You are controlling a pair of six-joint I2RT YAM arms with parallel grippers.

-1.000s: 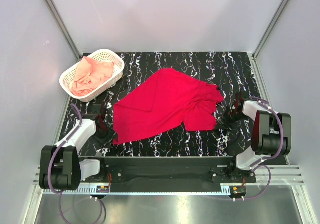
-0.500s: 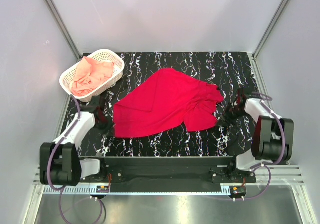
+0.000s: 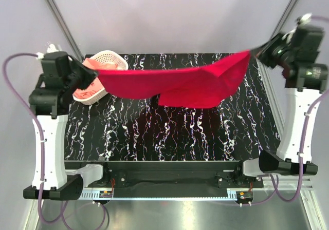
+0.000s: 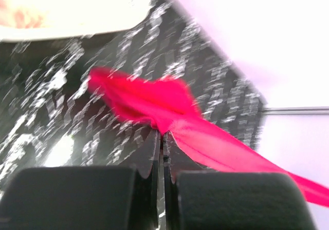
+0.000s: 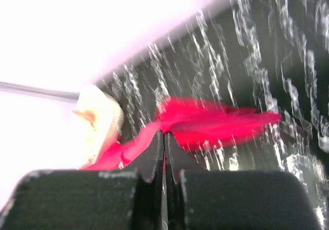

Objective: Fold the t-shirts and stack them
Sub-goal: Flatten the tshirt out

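Note:
The crimson red t-shirt (image 3: 190,83) hangs stretched in the air above the table, held at both ends. My left gripper (image 3: 94,74) is shut on its left end, raised high near the basket; the left wrist view shows the red cloth (image 4: 154,101) pinched between the closed jaws. My right gripper (image 3: 255,51) is shut on its right end, raised at the back right; the right wrist view shows the red cloth (image 5: 205,122) pinched between its jaws. The salmon-pink t-shirt (image 3: 87,89) lies crumpled in the basket, partly hidden by the left arm.
The white lattice basket (image 3: 114,59) stands at the table's back left corner, also seen in the right wrist view (image 5: 100,119). The black marbled table (image 3: 169,132) lies under the hanging shirt. Grey walls and metal posts close in the back and sides.
Both arms rose from low at the table's sides to high up. The red shirt went from lying flat on the table to hanging stretched between the two grippers.

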